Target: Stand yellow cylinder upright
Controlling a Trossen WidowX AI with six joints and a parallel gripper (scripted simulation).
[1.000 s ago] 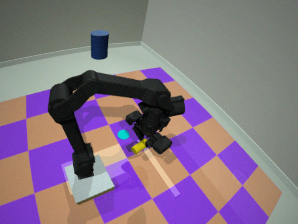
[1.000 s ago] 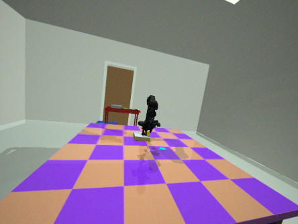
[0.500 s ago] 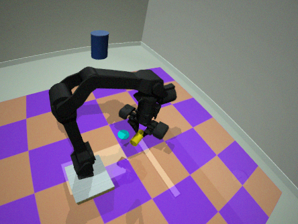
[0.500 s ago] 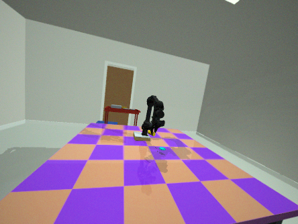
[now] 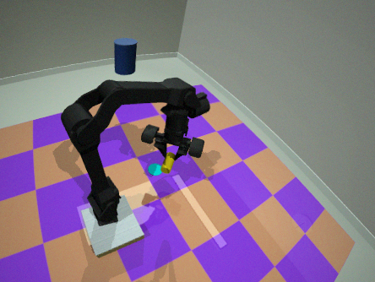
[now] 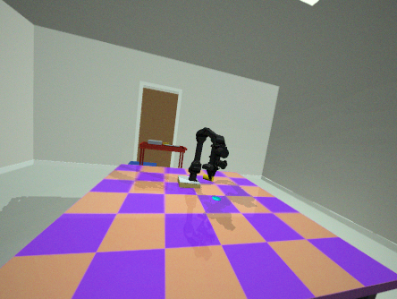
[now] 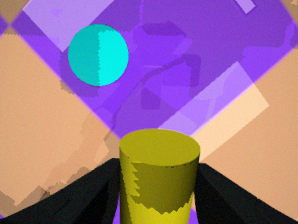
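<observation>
The yellow tall cylinder (image 5: 168,163) (image 6: 207,177) (image 7: 159,147) is held off the checkered table, tilted, with one end reaching out past the fingers. My gripper (image 5: 170,157) (image 7: 158,170) is shut on it, one black finger on each side. The cyan circle (image 5: 154,170) (image 6: 216,198) (image 7: 98,55) lies flat on a purple square. In the top view it shows just left of the cylinder's lower end. In the wrist view it is ahead and to the left, with nothing on it. The cylinder's other end is hidden between the fingers.
The arm's pale base plate (image 5: 122,241) (image 6: 189,183) stands on the table, left of and nearer than the circle in the top view. A dark blue drum (image 5: 125,57) stands beyond the table. A red side table (image 6: 162,146) stands by the door at the back.
</observation>
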